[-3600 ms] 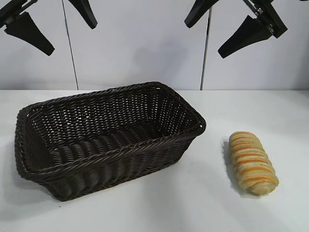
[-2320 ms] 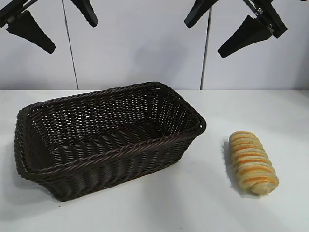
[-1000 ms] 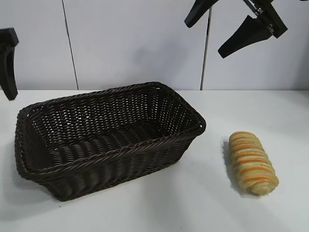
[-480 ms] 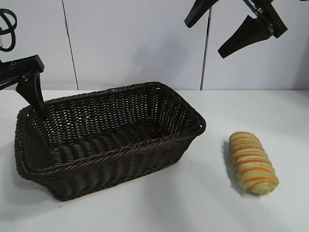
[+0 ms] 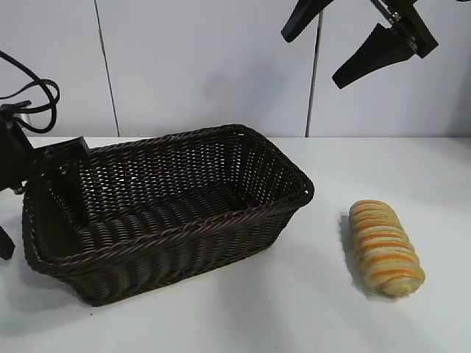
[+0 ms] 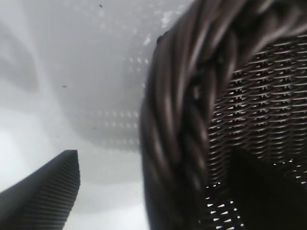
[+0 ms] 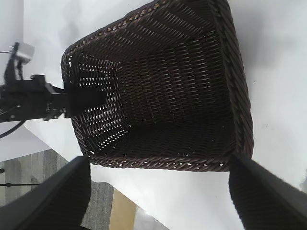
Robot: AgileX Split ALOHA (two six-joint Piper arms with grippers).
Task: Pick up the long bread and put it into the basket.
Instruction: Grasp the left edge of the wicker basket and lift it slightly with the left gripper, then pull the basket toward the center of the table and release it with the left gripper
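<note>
The long bread [image 5: 385,248] lies flat on the white bench [image 5: 294,309], well to the right of the basket [image 5: 243,220] and apart from it, with one rounded end turned toward the camera. It is touched by nothing.

The left gripper [image 5: 40,202] is found at the basket's left short end, at the far side of the scene from the bread, with the whole length of the basket between them. Its jaws are spread and set astride the braided rim: one finger [image 5: 73,195] is seen inside, against the woven end wall, while the other is outside (only its dark tip shows at the picture's left edge). In the left wrist view the rim [image 6: 182,120] fills the middle, with one ribbed finger [image 6: 43,196] over the bare bench outside and the other as a dark shape behind the weave. Nothing is clamped; the rim is merely straddled.

The right gripper [image 5: 349,37] is held high above the bench, up behind the bread and the basket's right end, well clear of both. Its fingers are spread wide and nothing is held between them. In its wrist view the basket [image 7: 230,72] is seen from above, with the left arm [image 7: 43,103] at its far end.
</note>
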